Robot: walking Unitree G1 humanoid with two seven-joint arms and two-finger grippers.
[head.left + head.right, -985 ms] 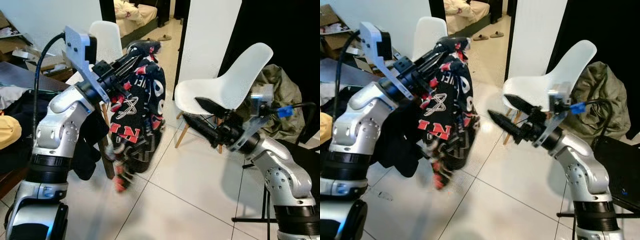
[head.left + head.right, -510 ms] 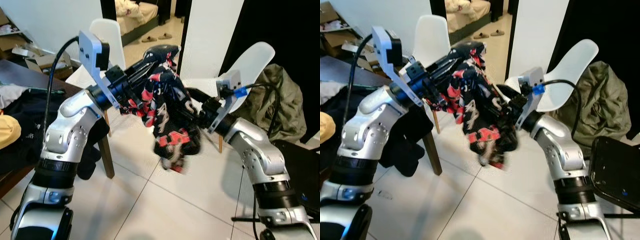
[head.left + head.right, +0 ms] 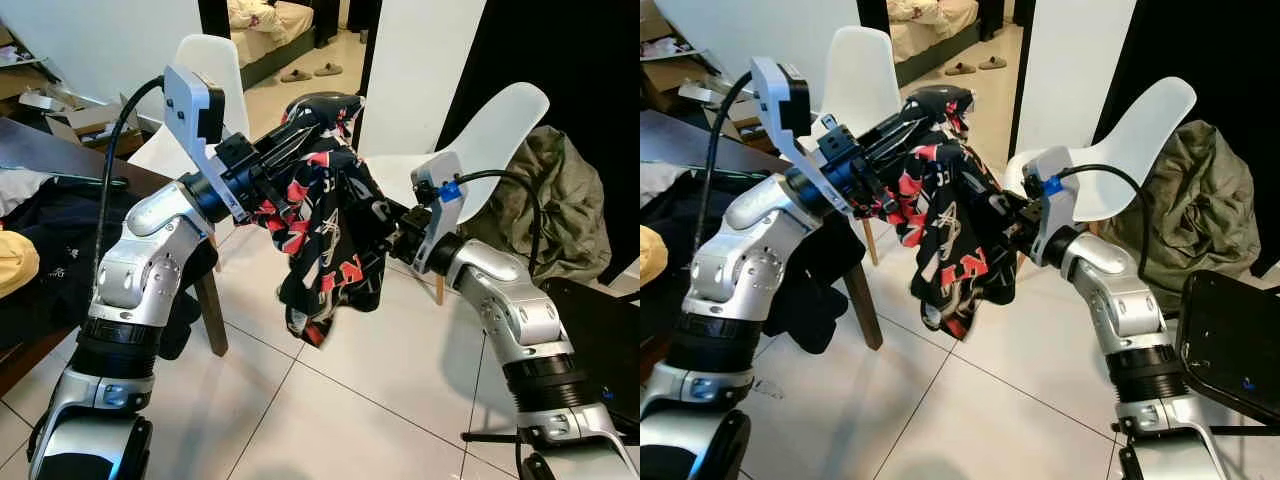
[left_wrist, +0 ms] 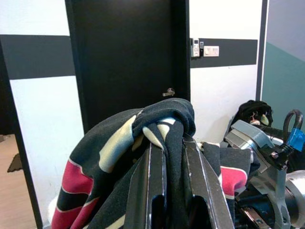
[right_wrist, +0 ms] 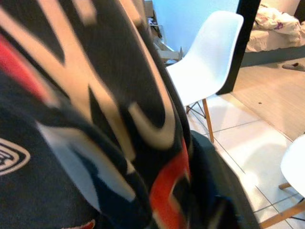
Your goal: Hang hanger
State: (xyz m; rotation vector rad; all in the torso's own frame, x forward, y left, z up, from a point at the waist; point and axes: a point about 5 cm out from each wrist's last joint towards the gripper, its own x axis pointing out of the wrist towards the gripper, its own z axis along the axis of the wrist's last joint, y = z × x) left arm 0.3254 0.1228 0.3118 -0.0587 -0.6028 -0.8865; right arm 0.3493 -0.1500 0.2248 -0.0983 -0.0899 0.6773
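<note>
The left gripper (image 4: pixel 172 157) has its jaws clenched on a black, red and cream garment (image 3: pixel 325 235), held aloft above the tiled floor (image 3: pixel 350 400). The right gripper (image 3: pixel 385 228) is buried in the cloth; its jaws' state cannot be told. White chairs (image 3: pixel 480 150) stand behind.

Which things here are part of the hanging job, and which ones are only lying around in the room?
In use:
- patterned garment, draped over the left hand, whose fingers pinch the cloth
- right hand, pressed into the garment

Lying about:
- two white chairs
- olive cloth heap
- slippers
- dark table with clothes
</note>
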